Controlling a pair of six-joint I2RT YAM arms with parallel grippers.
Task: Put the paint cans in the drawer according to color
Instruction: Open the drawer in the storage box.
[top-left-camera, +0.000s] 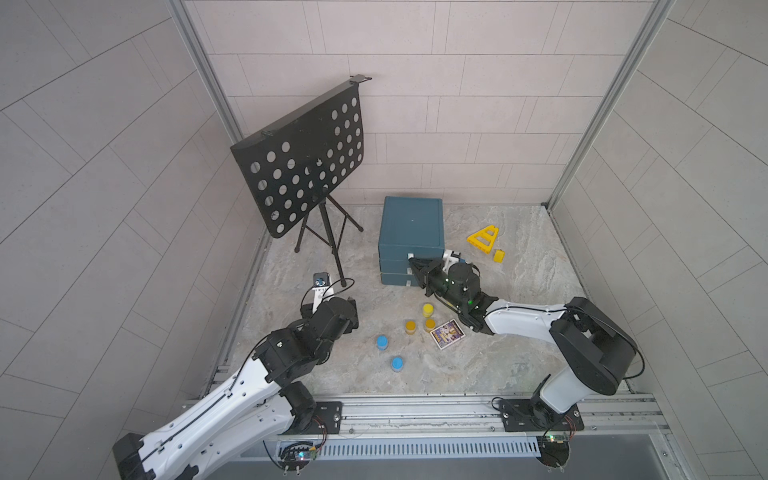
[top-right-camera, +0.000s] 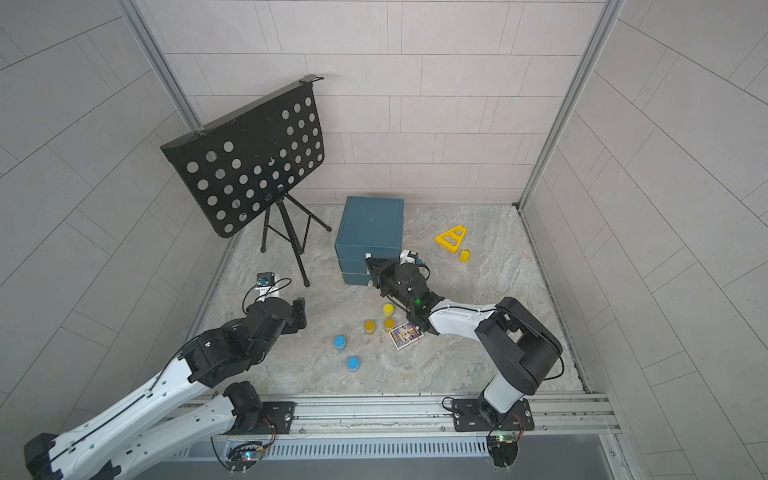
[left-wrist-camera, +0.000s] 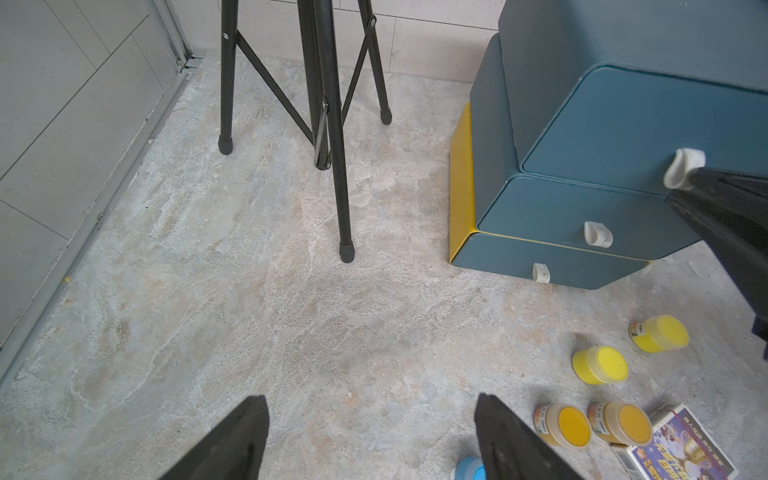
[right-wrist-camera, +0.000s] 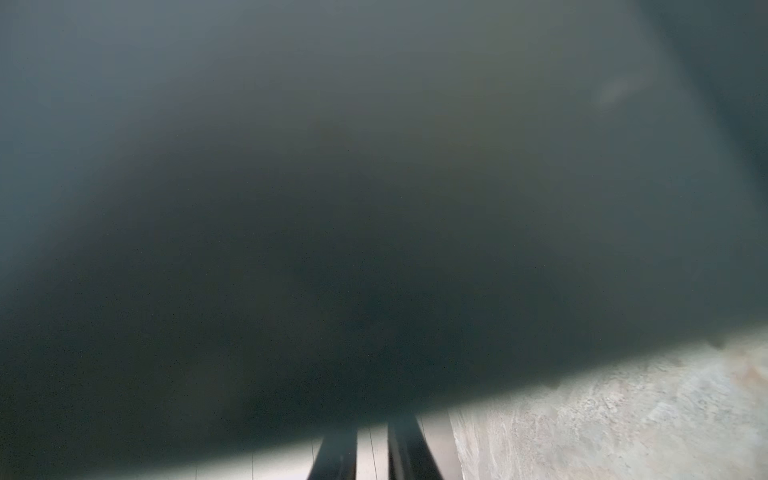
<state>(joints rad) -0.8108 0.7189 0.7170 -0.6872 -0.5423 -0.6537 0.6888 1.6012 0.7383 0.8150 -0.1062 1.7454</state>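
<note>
**Top views.** In both top views the cans stand upright mid-desk, none yet in the drawers (top-left-camera: 411, 239) at their 12 o'clock. One yellow can (top-left-camera: 428, 309) is nearest the drawers. Two amber cans (top-left-camera: 410, 326) sit just beside each other, and two blue cans (top-left-camera: 382, 342) lie at the ambers' 7 o'clock. The right arm (top-left-camera: 523, 320) may hide another can. The right gripper (top-left-camera: 412, 261) reaches the top drawer's front. The left gripper (top-left-camera: 353, 311) hangs at the cans' 9 o'clock, well apart from them. A card box (top-left-camera: 447, 333) lies just beside one amber can.

**Left wrist view.** The left gripper's fingers (left-wrist-camera: 249, 436) are spread wide over bare desk (left-wrist-camera: 291, 311), holding nothing. A second yellow can (left-wrist-camera: 600, 365) shows here. The right gripper's tip meets the white top handle (left-wrist-camera: 683, 168).

**Right wrist view.** The blue drawer front fills the picture as a blur. The right gripper's fingers (right-wrist-camera: 336, 457) stand close together, apparently pinched on that handle.

**Handling.** The cans look small, light and rigid, with smooth round sides that could slip. The surest hold is likely from above, across the body just under the lid. The ambers crowd each other and the box, so a blue or yellow can offers the freer approach.
</note>
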